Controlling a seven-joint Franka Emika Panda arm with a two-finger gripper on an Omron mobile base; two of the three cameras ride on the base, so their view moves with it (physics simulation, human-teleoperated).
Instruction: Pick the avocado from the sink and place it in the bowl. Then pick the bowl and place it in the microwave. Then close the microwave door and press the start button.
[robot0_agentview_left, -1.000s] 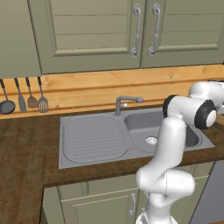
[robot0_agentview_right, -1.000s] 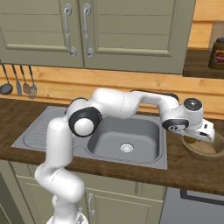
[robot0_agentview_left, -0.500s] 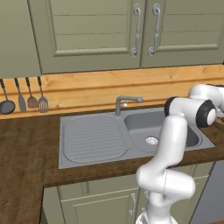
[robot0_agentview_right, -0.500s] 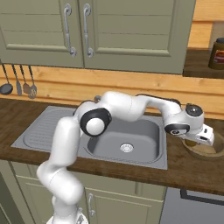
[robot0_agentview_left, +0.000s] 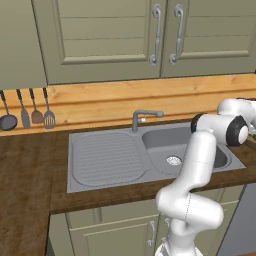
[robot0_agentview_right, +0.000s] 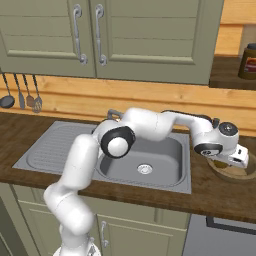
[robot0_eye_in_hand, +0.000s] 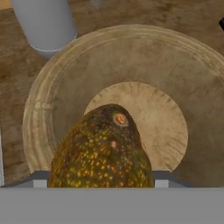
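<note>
Gripper (robot0_agentview_right: 239, 161) on the white arm, in the right base view, hangs just over the wooden bowl (robot0_agentview_right: 233, 173), which sits on the brown counter (robot0_agentview_right: 220, 197) to the right of the sink (robot0_agentview_right: 145, 170). From the left base view, the arm reaches past the sink's (robot0_agentview_left: 150, 155) right edge. Seen from the hand, the avocado (robot0_eye_in_hand: 101, 154) is pinched in the gripper above the bowl's (robot0_eye_in_hand: 61, 96) middle, its long side pointing up the picture, with lots of open bowl around it.

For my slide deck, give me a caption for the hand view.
Avocado held close above the wooden bowl, ready to be dropped in.
</note>
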